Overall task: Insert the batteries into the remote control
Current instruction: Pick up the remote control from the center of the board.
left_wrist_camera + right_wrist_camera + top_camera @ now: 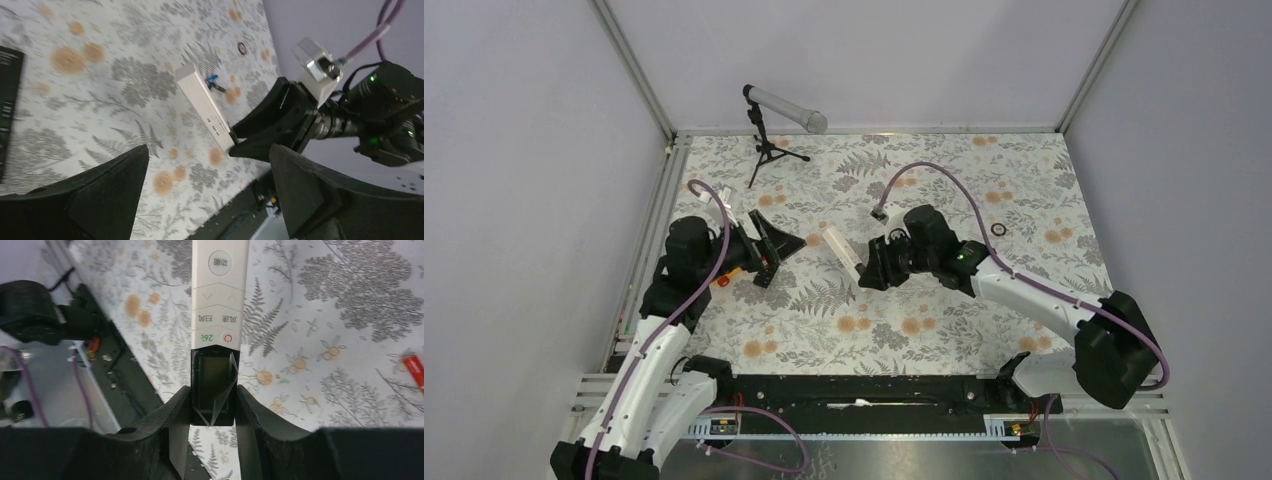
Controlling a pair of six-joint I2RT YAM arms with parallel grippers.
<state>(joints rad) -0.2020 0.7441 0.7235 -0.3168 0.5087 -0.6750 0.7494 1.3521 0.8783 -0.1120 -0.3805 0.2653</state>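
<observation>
A white remote control [842, 250] is held above the floral mat, button side up. My right gripper [871, 272] is shut on its near end, the fingers pressing both sides by the dark display [214, 385]. In the left wrist view the remote [202, 107] runs from the right gripper [240, 142] toward a small blue battery [214, 80] lying on the mat just beyond its far end. A red cylinder [415, 371], seemingly a battery, lies at the right edge of the right wrist view. My left gripper [774, 250] is open and empty, left of the remote, fingers spread wide [209, 150].
A microphone on a small tripod [784, 108] stands at the back. A small dark ring [999, 228] lies on the right. A flat black object [10, 100] lies at the left. A small orange thing [724, 281] sits by the left arm.
</observation>
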